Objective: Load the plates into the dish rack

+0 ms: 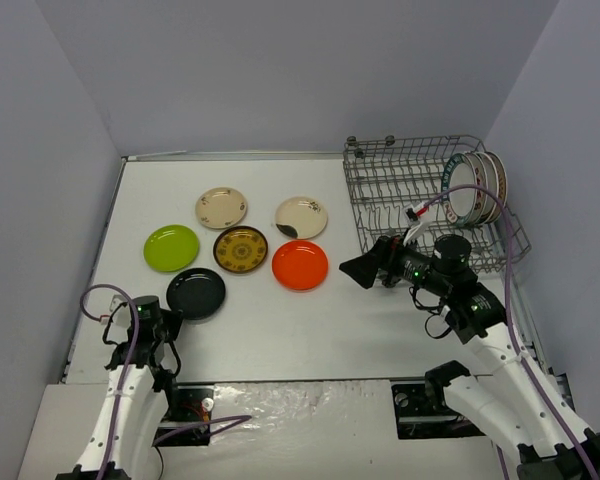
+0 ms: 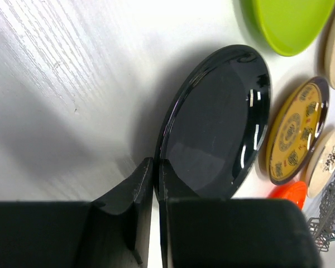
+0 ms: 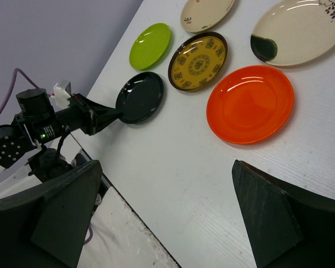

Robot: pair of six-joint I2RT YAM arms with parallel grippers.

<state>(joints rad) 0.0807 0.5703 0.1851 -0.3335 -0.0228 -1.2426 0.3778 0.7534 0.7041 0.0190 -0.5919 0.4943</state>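
Several small plates lie on the table: cream (image 1: 220, 207), cream with a dark spot (image 1: 301, 217), lime-green (image 1: 171, 247), brown with yellow pattern (image 1: 240, 248), orange (image 1: 300, 265) and black (image 1: 196, 293). My left gripper (image 2: 156, 170) is shut on the near rim of the black plate (image 2: 218, 123), which looks tilted slightly off the table. My right gripper (image 3: 167, 218) is open and empty, hovering right of the orange plate (image 3: 250, 103). The dish rack (image 1: 400, 185) stands at the back right and holds several white plates with patterned rims (image 1: 477, 187) upright at its right end.
Grey walls enclose the table on the left, back and right. The table's near edge (image 3: 134, 212) runs between my right gripper and my arms' bases. My left arm (image 3: 44, 125) shows in the right wrist view at the table's corner.
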